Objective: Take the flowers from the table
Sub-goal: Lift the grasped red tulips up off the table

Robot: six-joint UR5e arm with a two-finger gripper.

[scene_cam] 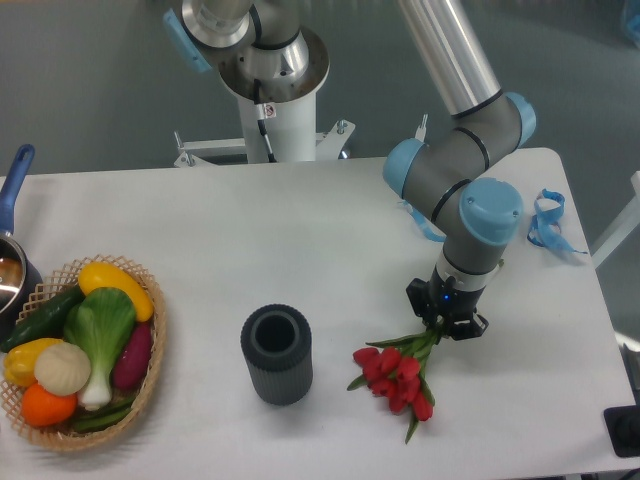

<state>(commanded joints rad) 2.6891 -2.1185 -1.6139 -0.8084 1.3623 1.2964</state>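
The flowers (pixel 396 376) are a small bunch of red blooms with green leaves, lying low over the front right of the white table (pixel 300 230). Their green stems run up and to the right into my gripper (pixel 447 328). The gripper points straight down over the stem end and is shut on the stems. The pale stem end is hidden under the gripper's black fingers (pixel 470 326). The blooms sit at or just above the tabletop; I cannot tell which.
A dark grey ribbed cylinder vase (pixel 276 354) stands upright left of the blooms. A wicker basket (pixel 150 360) of vegetables sits at the front left. A pot with a blue handle (pixel 14 190) is at the left edge. Blue ribbon scraps (pixel 548 222) lie at the right.
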